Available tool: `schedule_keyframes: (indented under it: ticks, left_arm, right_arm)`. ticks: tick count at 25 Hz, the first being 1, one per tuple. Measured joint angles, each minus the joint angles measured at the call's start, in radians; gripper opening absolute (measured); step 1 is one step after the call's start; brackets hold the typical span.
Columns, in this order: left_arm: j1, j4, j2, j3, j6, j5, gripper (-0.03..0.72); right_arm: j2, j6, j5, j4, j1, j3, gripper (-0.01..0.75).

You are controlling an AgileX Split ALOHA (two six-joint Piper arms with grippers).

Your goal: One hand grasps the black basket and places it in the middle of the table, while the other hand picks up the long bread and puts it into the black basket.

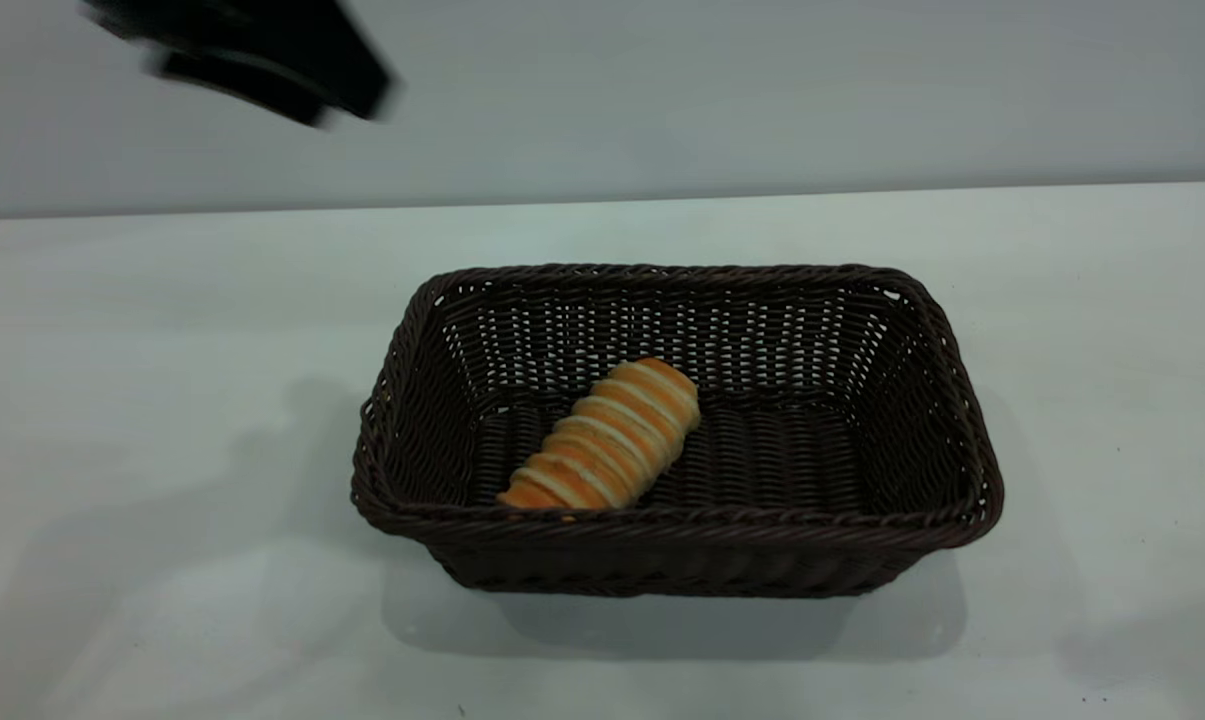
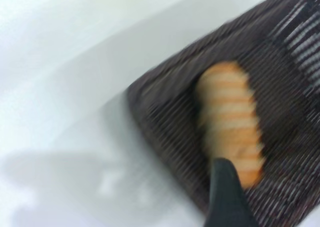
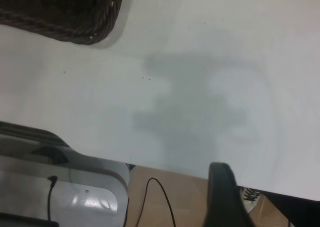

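Black basket (image 1: 677, 545) on table (image 1: 162, 420) holds long bread (image 1: 607, 437), left hand (image 1: 252, 55) above

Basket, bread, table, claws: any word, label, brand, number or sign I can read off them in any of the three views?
None: no readable text in any view.
black basket: plain wicker, no tag.
long bread: only pale ridges.
table: only tiny dark specks.
left claw: blurred black, no marking legible.
right claw: plain black.
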Motion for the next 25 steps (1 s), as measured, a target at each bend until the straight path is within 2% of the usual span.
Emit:
schedule_keyframes:
  ticks: [6,11,18,25]
  left_arm:
    - [0.023,0.421,-0.163,0.000,-0.316,0.159,0.478]
    - [0.023,0.654,-0.244,0.000,-0.553,0.295,0.478]
    - [0.023,0.692,-0.441,0.000,-0.609,0.449,0.479]
    - [0.023,0.692,-0.727,0.089,-0.618,0.484,0.480]
  right_arm:
    - [0.000,-0.005,0.000,-0.002,0.000,0.000,0.475]
    - [-0.001,-0.005,0.000,-0.002,0.000,0.000,0.475]
    - [-0.117,-0.012,0.001,0.001,0.000,0.000,0.475]
    - [-0.366,-0.028,0.007,0.024,0.000,0.000,0.475]
